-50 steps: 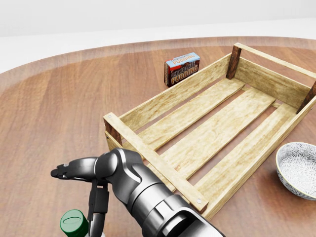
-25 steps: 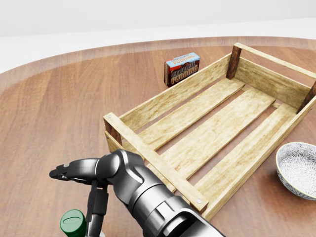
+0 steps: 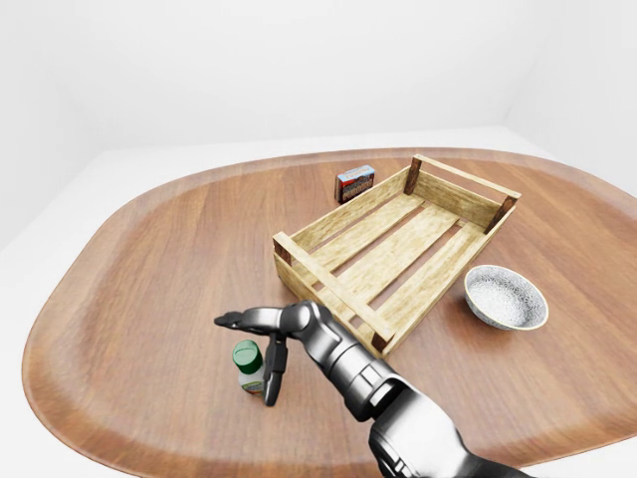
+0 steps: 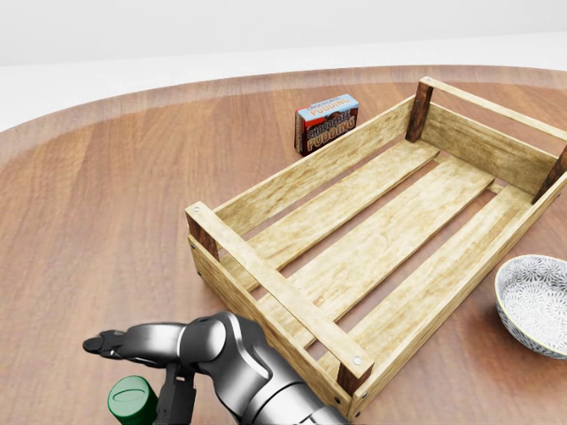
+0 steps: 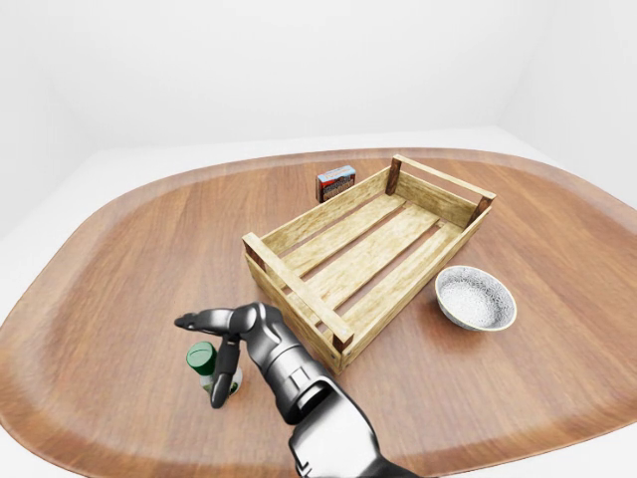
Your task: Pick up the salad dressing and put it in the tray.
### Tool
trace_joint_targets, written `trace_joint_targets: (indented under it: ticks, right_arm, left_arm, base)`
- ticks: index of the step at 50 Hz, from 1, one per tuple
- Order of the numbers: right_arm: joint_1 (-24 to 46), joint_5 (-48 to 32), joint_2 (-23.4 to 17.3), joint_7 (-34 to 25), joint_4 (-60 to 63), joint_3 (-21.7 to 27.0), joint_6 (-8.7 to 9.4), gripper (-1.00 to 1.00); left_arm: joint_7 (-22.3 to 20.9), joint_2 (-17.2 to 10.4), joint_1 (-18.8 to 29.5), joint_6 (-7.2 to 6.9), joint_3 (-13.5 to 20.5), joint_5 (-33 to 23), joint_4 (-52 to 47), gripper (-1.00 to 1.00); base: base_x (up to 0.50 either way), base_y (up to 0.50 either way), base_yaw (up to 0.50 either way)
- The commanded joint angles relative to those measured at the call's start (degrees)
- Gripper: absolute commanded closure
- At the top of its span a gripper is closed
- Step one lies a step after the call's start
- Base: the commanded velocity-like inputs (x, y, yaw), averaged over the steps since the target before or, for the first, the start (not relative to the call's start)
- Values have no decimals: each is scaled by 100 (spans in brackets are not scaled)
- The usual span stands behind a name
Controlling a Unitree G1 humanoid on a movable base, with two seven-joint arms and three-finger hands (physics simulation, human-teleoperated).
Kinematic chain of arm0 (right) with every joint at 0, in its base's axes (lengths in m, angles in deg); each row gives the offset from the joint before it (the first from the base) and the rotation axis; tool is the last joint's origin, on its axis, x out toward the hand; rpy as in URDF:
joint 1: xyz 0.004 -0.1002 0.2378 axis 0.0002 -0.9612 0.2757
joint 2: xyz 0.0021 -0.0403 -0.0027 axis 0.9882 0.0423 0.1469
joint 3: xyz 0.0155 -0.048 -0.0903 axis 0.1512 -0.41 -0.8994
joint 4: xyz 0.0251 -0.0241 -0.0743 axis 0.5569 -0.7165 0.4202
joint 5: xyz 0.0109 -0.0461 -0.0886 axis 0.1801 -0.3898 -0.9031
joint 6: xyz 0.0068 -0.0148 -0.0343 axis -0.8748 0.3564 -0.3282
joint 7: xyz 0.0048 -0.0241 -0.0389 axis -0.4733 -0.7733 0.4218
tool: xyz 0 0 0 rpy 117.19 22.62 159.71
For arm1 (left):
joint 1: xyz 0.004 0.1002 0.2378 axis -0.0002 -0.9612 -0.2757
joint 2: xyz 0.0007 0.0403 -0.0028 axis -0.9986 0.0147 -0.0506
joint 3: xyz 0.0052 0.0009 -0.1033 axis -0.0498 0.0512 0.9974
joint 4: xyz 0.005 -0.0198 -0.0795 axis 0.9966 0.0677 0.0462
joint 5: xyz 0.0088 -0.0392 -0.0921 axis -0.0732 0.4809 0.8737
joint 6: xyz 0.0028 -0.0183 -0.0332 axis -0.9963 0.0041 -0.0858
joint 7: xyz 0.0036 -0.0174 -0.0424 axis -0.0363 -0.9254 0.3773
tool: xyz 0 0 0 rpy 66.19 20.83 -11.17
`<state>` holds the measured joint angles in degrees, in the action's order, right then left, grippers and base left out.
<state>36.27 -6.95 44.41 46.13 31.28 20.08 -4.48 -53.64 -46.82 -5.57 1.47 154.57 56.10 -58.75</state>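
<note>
Right hand poised over the salad dressing near the table's lower edge.

The grey three-finger right hand (image 3: pixel 261 344) has its fingers spread apart about the small green-capped salad dressing bottle (image 3: pixel 249 366), not clamped. The bottle stands upright on the round wooden table (image 3: pixel 139 269), left of the slatted pale wooden tray (image 3: pixel 395 247). A chocolate pudding box (image 3: pixel 354 183) lies just beyond the tray; a speckled white bowl (image 3: pixel 506 297) sits right of it.

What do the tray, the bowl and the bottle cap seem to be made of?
Tray: rough, unfinished pale wood, with visible grain, gaps between the slats and darker corner posts. Bowl: probably glazed ceramic, white with a fine grey speckled pattern and a smooth rim. Bottle cap: likely plastic, plain matte green; the bottle body is mostly hidden behind the robot hand, so its material is unclear.
</note>
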Motion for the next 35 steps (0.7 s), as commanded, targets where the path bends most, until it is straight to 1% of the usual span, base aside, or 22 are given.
trace_joint_targets:
  ticks: [1,3,4,7,10,11,15,17,18,20,24,30,35]
  right_arm:
    - [-768,-10,0,0,197,-197,0,-100]
    - [-644,33,0,0,-8,-161,0,-100]
    - [-445,84,0,0,-241,-52,0,-100]
    - [-24,246,0,0,-699,207,0,-100]
    - [207,296,0,0,-955,301,0,-100]
    - [266,331,0,0,-1026,352,0,-100]
    - [267,362,0,0,-1065,348,0,-100]
    - [213,349,0,0,-1036,301,0,-100]
    - [213,411,0,57,-1017,412,0,100]
    - [210,357,0,0,-1084,304,0,100]
    - [256,379,0,0,-1028,363,0,100]
    - [100,267,0,0,-863,259,0,100]
    - [227,182,0,0,-763,267,0,100]
  left_arm:
    - [-964,-110,-734,0,1320,-74,429,-100]
    - [-941,-91,-656,0,1227,-135,463,-100]
    - [-861,-37,-558,0,1060,-183,399,-100]
    - [-766,73,-479,0,878,-211,170,-100]
    - [-806,144,-491,0,859,-232,99,-100]
    - [-879,138,-517,0,884,-246,205,-100]
    - [-946,48,-552,0,965,-236,421,-100]
    - [-941,41,-539,0,935,-242,468,-100]
    - [-933,50,-531,0,910,-246,474,-100]
    - [-923,80,-535,0,878,-244,442,-100]
    - [-941,87,-555,0,882,-238,451,-100]
    - [-906,104,-561,0,905,-199,345,-100]
    - [-912,150,-547,0,868,-217,280,-100]
  base:
    - [0,0,0]
    - [0,0,0]
    - [0,0,0]
    - [0,0,0]
    - [0,0,0]
    - [0,0,0]
    - [0,0,0]
    - [0,0,0]
    - [0,0,0]
    - [0,0,0]
    - [0,0,0]
    - [0,0,0]
    - [0,0,0]
